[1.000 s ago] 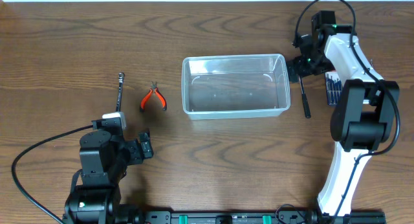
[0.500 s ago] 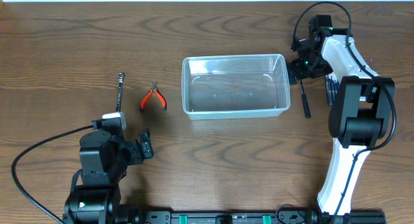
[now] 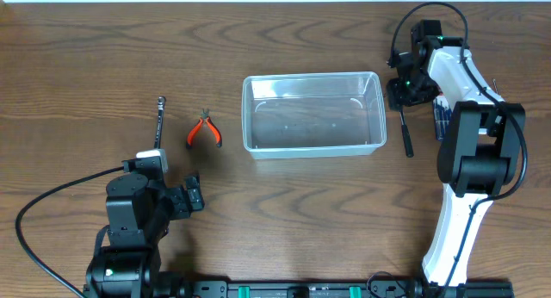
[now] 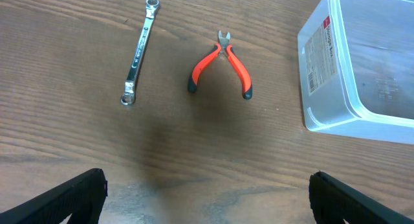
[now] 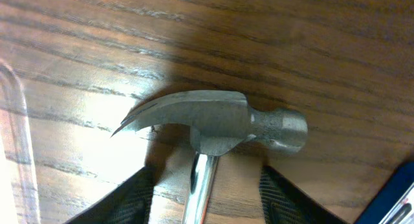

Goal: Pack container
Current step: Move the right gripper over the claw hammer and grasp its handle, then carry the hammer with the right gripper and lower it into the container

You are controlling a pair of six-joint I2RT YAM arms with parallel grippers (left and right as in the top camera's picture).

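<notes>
Currently grasping: right gripper straddles the hammer handle just under the head, fingers spread, not clamped, near the far-right corner. Empty container sits mid-table. Next: close, lift, carry over its rim. Idle left gripper gapes, near-left.

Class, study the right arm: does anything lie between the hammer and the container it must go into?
Nothing visible does. Bare table separates the hammer from the container; the right gripper has its fingers flanking the hammer's neck, unobstructed.
</notes>
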